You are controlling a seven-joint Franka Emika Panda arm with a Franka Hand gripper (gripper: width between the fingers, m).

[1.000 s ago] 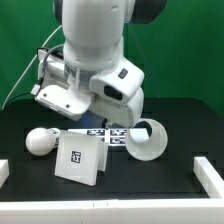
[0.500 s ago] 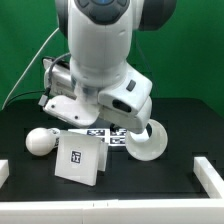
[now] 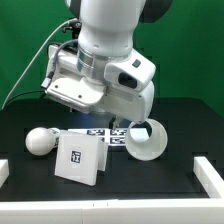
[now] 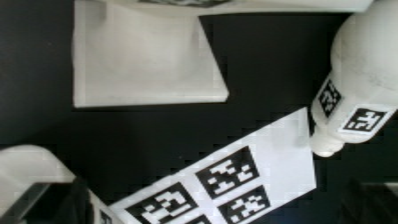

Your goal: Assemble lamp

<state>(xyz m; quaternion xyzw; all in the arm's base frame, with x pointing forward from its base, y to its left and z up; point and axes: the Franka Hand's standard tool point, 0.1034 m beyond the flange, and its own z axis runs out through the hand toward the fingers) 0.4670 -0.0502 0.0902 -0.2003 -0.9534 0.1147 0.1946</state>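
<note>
Over the counter's (image 3: 175, 172) middle hangs the arm (image 3: 105, 50); the fingers of its hand (image 3: 82, 108) are open. The base (image 3: 80, 160) stands toward the near edge, probably to receive the others. The shade (image 3: 148, 140) lies tipped beside it, toward the exterior view's right edge. The bulb (image 3: 40, 141) lies loose toward the exterior view's left edge.

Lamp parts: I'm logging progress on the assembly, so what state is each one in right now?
base: standing on the table, nothing mounted on it.
bulb: lying loose on the table, not in the base.
shade: tipped on its side, open end showing, not fitted.
</note>
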